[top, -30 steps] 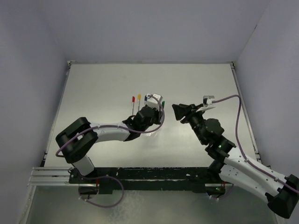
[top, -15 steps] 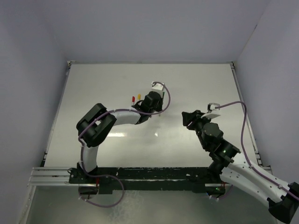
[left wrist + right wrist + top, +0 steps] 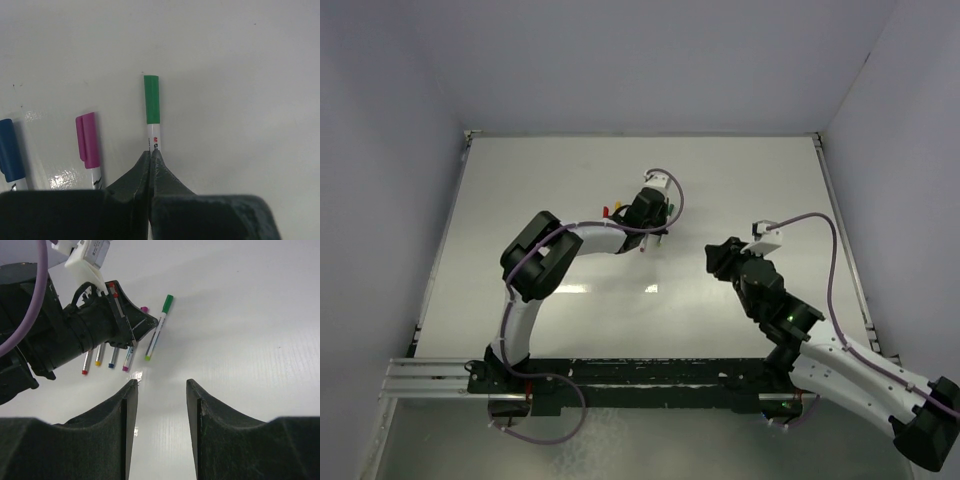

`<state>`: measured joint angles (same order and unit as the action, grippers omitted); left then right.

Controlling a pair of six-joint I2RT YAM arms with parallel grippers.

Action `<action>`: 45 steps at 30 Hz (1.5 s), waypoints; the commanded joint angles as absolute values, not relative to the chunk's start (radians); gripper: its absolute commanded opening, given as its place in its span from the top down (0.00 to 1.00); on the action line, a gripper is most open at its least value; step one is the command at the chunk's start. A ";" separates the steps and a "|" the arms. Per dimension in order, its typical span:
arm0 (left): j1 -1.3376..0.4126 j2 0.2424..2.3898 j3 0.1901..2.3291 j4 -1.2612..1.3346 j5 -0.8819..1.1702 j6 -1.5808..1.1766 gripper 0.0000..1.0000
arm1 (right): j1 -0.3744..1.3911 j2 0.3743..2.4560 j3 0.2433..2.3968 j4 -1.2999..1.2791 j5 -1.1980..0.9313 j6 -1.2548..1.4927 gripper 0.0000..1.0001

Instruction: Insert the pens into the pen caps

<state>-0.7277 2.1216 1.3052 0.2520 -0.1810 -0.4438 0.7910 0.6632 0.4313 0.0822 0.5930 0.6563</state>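
Left gripper [image 3: 150, 157]: jaws fully closed, the tips meeting over the white barrel of the green pen [image 3: 153, 136]. They clasp nothing. The right wrist view shows that pen lying flat on the table [image 3: 770, 180], with the closed tips just beside its middle.
Right gripper [image 3: 160, 405]: jaws partly open and empty. It hangs over bare table, well apart from the row of pens.
Green pen: its green cap [image 3: 152, 99] is seated on the far end of the barrel.
Neighbouring pens: the purple cap [image 3: 87, 140] and the blue cap [image 3: 10, 150] each sit on a white barrel.
Remaining pens: the red-ended pen [image 3: 86, 364] and the yellow-ended pen [image 3: 100, 355] lie in the same row. The caps at their far ends show past the left arm, so capping can be confirmed.
Loose caps: none visible on the table in any view.
Progress estimate: all five pens confirmed capped. The task is probably at or near completion.
Left to do: clear the left gripper from the row.
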 commanded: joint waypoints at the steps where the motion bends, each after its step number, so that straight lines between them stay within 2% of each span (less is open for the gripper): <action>1: -0.720 2.130 1.327 0.242 -0.149 -0.484 1.00 | 0.792 0.681 0.428 0.145 0.612 0.673 0.54; 9: -0.721 2.025 1.272 0.305 -0.123 -0.464 0.85 | 0.793 0.681 0.424 0.152 0.613 0.666 0.54; 18: -0.720 1.792 1.198 0.313 -0.164 -0.415 0.74 | 0.793 0.674 0.422 0.141 0.627 0.665 0.54; 26: -0.721 1.547 1.002 0.304 -0.167 -0.383 0.57 | 0.793 0.639 0.420 0.019 0.679 0.700 0.55; 27: -0.722 1.510 0.973 0.293 -0.183 -0.377 0.48 | 0.792 0.624 0.416 0.004 0.686 0.702 0.55; 28: -0.722 1.474 0.947 0.280 -0.194 -0.367 0.18 | 0.793 0.597 0.409 -0.011 0.712 0.696 0.55; 29: -0.721 1.437 0.920 0.262 -0.213 -0.362 0.01 | 0.792 0.573 0.406 -0.028 0.740 0.687 0.55; 37: -0.721 1.135 0.792 -0.002 -0.355 -0.416 0.01 | 0.790 0.397 0.417 -0.179 0.865 0.651 0.49; 45: -0.721 0.937 0.759 -0.260 -0.370 -0.508 0.01 | 0.790 0.368 0.421 -0.242 0.851 0.652 0.48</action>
